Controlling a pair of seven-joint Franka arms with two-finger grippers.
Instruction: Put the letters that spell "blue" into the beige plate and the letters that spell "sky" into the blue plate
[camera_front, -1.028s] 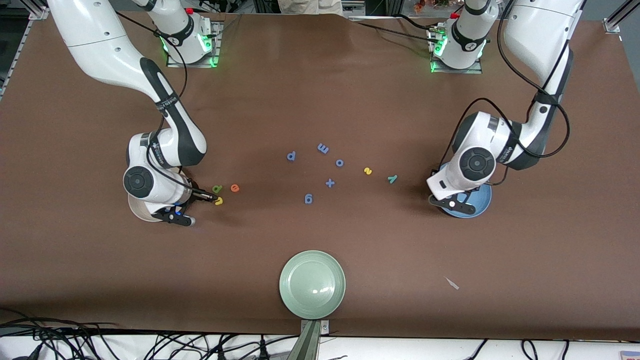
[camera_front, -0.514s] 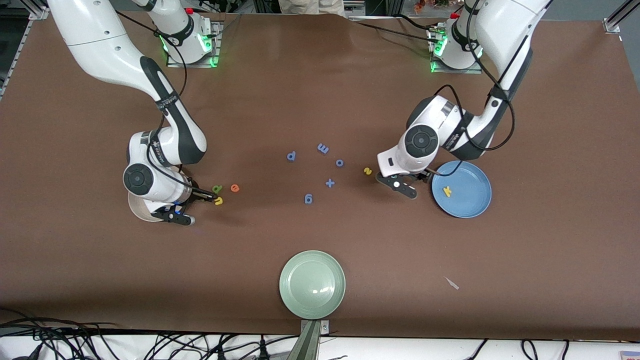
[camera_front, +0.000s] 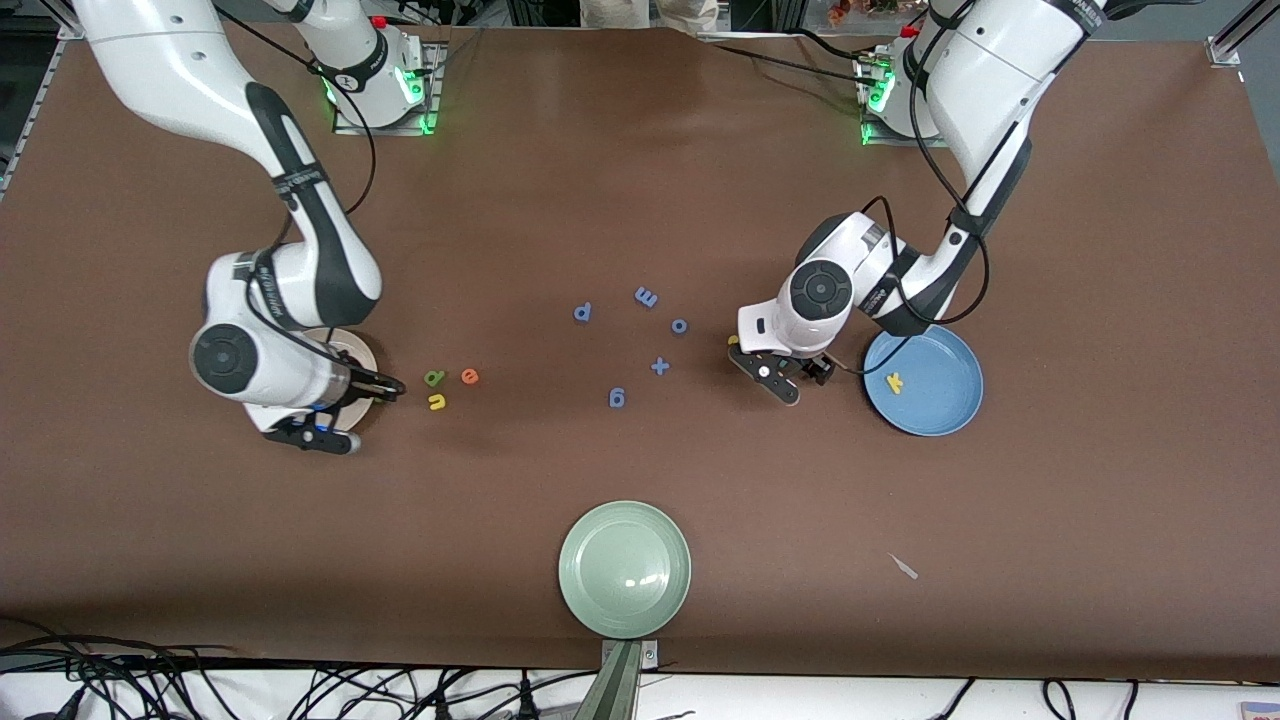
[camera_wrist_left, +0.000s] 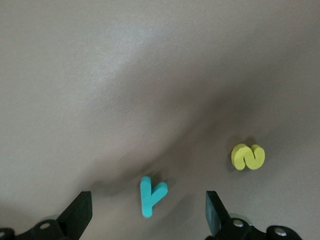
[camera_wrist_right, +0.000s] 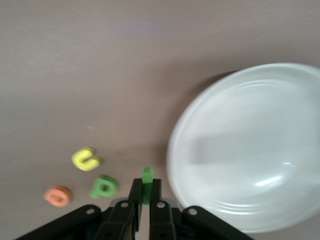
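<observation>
My right gripper (camera_wrist_right: 146, 192) is shut on the green stick-like l (camera_wrist_right: 147, 180), just beside the rim of the beige plate (camera_wrist_right: 250, 150). In the front view that gripper (camera_front: 393, 388) hangs at the edge of the beige plate (camera_front: 362, 352). The green b (camera_front: 434, 377), orange e (camera_front: 469, 376) and yellow u (camera_front: 437, 401) lie on the table beside it. My left gripper (camera_wrist_left: 147, 215) is open, its fingers (camera_wrist_left: 77, 212) either side of the teal y (camera_wrist_left: 151, 196). The yellow s (camera_wrist_left: 247, 156) lies close by. The yellow k (camera_front: 895, 381) rests in the blue plate (camera_front: 940, 410).
Several blue letters (camera_front: 583, 312) and a blue plus sign (camera_front: 659, 366) are scattered mid-table. A pale green plate (camera_front: 625, 568) sits near the front edge. A small pale scrap (camera_front: 905, 567) lies toward the left arm's end.
My left gripper opened, left the k in the blue plate and moved over the teal y. My right gripper shut on the l and drew back toward the beige plate.
</observation>
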